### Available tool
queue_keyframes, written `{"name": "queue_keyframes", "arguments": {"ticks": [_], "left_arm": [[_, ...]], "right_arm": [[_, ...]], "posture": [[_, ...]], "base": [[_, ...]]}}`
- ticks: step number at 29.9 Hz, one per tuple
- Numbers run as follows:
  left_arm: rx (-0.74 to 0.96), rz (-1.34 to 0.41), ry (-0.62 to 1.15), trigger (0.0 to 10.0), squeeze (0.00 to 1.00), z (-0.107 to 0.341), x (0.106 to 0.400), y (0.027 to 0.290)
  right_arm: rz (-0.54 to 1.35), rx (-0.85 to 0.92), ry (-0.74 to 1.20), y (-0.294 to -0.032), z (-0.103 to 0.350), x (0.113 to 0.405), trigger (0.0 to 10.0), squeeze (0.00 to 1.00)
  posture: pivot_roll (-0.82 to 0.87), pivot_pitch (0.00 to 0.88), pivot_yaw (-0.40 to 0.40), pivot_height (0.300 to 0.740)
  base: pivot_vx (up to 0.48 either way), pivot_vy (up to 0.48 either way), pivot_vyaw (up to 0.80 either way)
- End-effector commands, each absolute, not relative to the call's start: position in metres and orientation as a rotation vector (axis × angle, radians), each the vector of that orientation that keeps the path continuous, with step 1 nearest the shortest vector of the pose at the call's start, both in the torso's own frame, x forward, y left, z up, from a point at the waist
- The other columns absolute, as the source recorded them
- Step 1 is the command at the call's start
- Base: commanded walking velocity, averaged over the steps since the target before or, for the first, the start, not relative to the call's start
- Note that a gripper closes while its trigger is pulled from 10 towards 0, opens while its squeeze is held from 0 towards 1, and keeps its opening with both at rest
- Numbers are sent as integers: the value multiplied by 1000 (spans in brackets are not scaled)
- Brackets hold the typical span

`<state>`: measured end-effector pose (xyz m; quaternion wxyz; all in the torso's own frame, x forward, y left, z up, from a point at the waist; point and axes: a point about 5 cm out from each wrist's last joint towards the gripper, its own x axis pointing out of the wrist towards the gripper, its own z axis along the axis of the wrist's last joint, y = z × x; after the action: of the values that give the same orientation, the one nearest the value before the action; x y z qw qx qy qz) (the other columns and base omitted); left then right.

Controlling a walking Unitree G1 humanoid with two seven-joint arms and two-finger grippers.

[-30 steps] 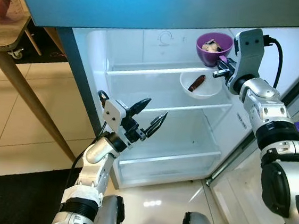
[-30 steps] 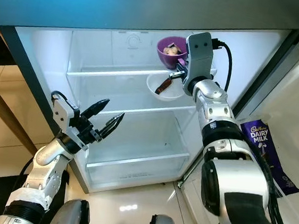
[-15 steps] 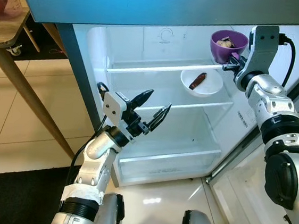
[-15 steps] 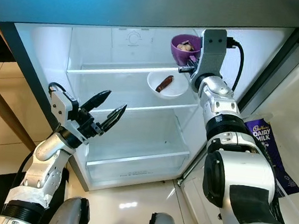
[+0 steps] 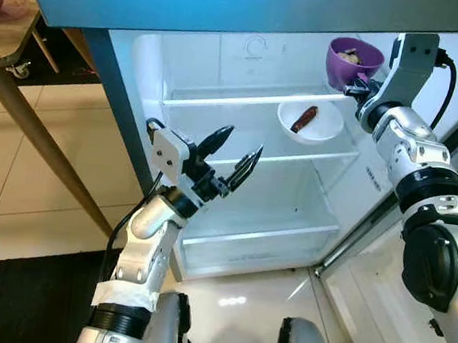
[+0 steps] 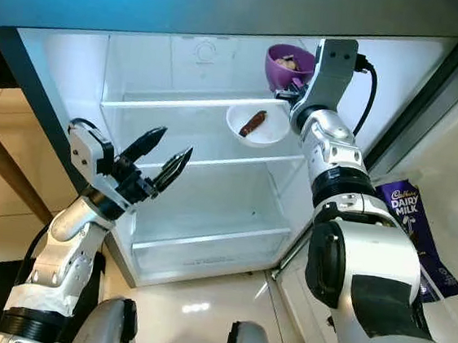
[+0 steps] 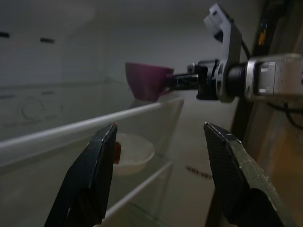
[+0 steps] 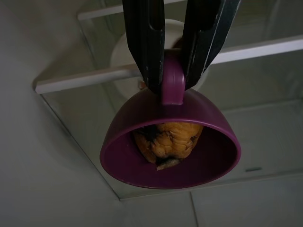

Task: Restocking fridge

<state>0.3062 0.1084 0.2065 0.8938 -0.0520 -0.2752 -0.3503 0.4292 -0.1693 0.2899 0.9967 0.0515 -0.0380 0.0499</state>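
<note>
The right pincer (image 8: 173,71) pinches the purple cup (image 5: 353,62) by its handle above the fridge's top shelf (image 5: 245,99), not yet set down. A white bowl (image 5: 310,121) already sits below that shelf; the left pincer (image 5: 230,157) waits spread.

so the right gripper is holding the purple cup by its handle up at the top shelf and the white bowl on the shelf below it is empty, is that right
Not quite. The white bowl is not empty: the right eye view shows a small brown item lying in it. The rest holds: the right gripper grips the purple cup by its handle at the top shelf.
</note>
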Motion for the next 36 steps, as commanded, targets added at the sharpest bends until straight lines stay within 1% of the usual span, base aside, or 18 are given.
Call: {"name": "queue_keyframes", "arguments": {"ticks": [1, 10, 14, 17, 18, 19, 24, 36], "left_arm": [[-120, -726, -589, 10000, 0, 211, 304, 107], [-112, -725, -563, 10000, 0, 209, 300, 108], [-106, -724, -557, 10000, 0, 210, 297, 108], [-105, -721, -554, 10000, 0, 210, 296, 109], [-106, -721, -556, 10000, 0, 211, 294, 110], [-105, -720, -563, 10000, 0, 216, 291, 112], [-104, -717, -573, 10000, 0, 223, 287, 114], [-102, -730, -554, 10000, 0, 223, 280, 113]], "right_arm": [[102, 116, -96, -166, 298, 430, 10000, 0], [151, 42, -140, -151, 309, 430, 10000, 0], [189, 8, -157, -145, 310, 430, 10000, 0], [181, -10, -154, -147, 308, 430, 10000, 0], [175, -20, -153, -148, 308, 430, 10000, 0], [154, -37, -150, -154, 308, 430, 10000, 0], [111, -50, -150, -164, 309, 429, 10000, 0], [76, -45, -158, -178, 315, 428, 10000, 0]], "posture": [[24, 238, -46, 601], [46, 252, -53, 601], [57, 275, -47, 601], [59, 283, -46, 601], [67, 297, -46, 601], [76, 314, -43, 601], [84, 336, -40, 601], [83, 353, -33, 601]], "base": [[0, 0, 0], [0, 0, 0], [0, 0, 0], [0, 0, 0], [0, 0, 0], [0, 0, 0], [0, 0, 0], [0, 0, 0]]}}
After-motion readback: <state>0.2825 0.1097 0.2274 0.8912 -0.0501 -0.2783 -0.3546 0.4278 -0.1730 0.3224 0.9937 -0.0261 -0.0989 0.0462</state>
